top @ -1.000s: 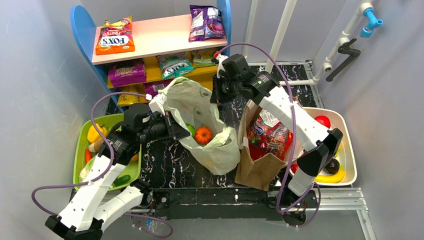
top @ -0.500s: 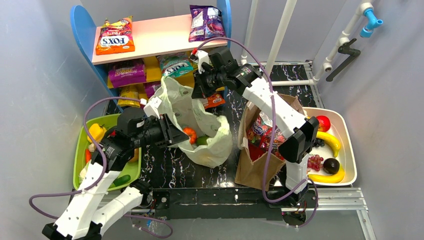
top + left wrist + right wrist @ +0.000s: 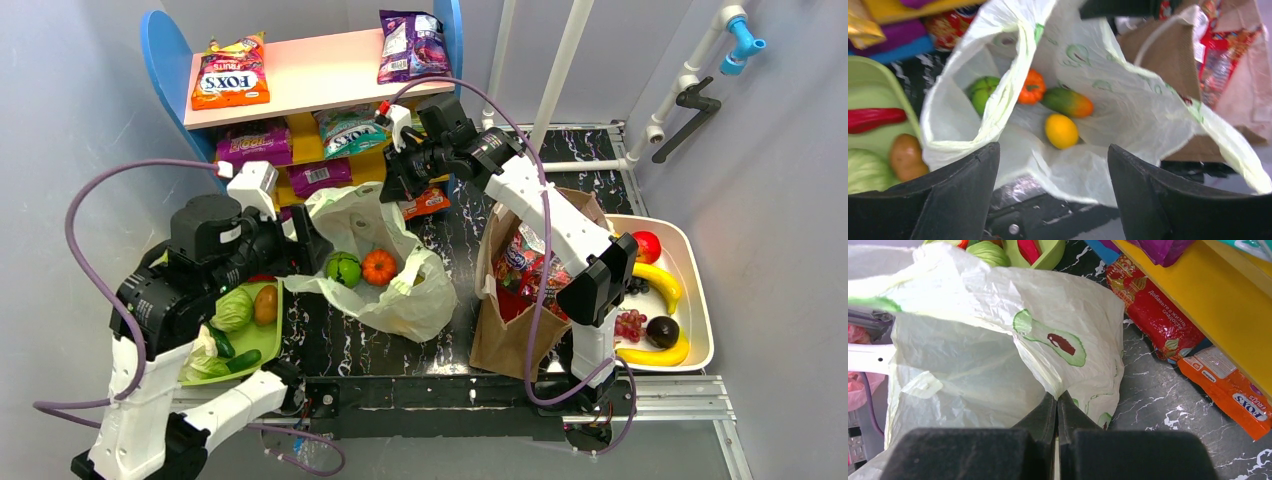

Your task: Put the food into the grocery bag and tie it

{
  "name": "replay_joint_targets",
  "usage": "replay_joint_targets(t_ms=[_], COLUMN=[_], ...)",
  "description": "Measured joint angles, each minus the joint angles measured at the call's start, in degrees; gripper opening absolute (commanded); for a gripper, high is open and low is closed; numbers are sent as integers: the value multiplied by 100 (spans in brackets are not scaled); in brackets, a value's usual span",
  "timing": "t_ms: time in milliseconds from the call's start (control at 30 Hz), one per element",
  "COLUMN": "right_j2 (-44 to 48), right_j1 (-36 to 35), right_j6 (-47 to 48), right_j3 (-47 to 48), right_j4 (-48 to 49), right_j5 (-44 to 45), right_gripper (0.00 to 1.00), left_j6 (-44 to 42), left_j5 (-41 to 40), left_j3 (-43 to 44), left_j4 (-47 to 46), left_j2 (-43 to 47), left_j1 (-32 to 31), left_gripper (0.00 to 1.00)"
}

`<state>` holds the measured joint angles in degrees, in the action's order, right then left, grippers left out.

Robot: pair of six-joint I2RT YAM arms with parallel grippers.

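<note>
Where the grocery bag [image 3: 400, 300] slumps on the dark marbled table [image 3: 330, 335], its mouth gapes toward the left arm. The right claw [image 3: 395, 185] hangs over the bag's far rim, clenched on a fold of the thin pale-green plastic. In the right wrist view its two black fingers [image 3: 1040, 415] meet with the film pinched between them. The bag's wall, printed with a green avocado drawing, is drawn up to that pinch.

The left claw [image 3: 305, 245] sits at the bag's left edge, just outside the mouth, and it is released. Its jaws stand wide apart with nothing between them, and the bag's rim lies just beyond them.

Four pieces of food lie inside the bag. The orange-red round piece [image 3: 1031, 87], ribbed like a small pumpkin, rests near the bag's middle. The green piece [image 3: 982, 91] is just beside it, toward the bag's left wall, partly behind a fold of the rim. A long green-and-orange piece [image 3: 1068, 101] lies just on the pumpkin's other side. The yellow piece [image 3: 1061, 131] sits close by, nearer the bag's mouth.

Left of the bag is a green tray [image 3: 265, 345] holding more vegetables. Just right of the bag stands a brown paper bag [image 3: 510, 340] stuffed with packets. Behind the bag rises a shelf [image 3: 320, 70] of snack packets.
</note>
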<state>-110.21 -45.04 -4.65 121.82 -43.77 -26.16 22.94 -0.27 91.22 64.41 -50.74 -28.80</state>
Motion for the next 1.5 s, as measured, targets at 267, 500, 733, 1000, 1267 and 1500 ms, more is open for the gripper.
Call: replay_joint_targets(t_ms=[267, 500, 733, 1000, 1267, 1500], right_j2=[0, 0, 0, 0, 157, 1208], right_j1=[0, 0, 0, 9, 39, 52], right_j6=[48, 62, 56, -84, -976, -2228], right_j3=[0, 0, 0, 0, 33, -406], right_j4=[-2, -2, -2, -2, -247, -816], right_j5=[-19, -21, -22, -196, 401, 2200], right_gripper=[1, 1, 1, 1, 78, 83], left_j6=[-1108, -2044, -2445, -2515, -2168, -1464], left_j5=[-1203, -1197, -758, -723, -658, -378], left_j3=[660, 398, 183, -44, 22, 333], left_j4=[279, 155, -120, -278, -341, -678], left_j2=[-526, -572, -811, -1094, -1306, -1941], left_j1=[0, 0, 0, -4, -4, -4], left_gripper=[81, 79, 39, 0, 0, 0])
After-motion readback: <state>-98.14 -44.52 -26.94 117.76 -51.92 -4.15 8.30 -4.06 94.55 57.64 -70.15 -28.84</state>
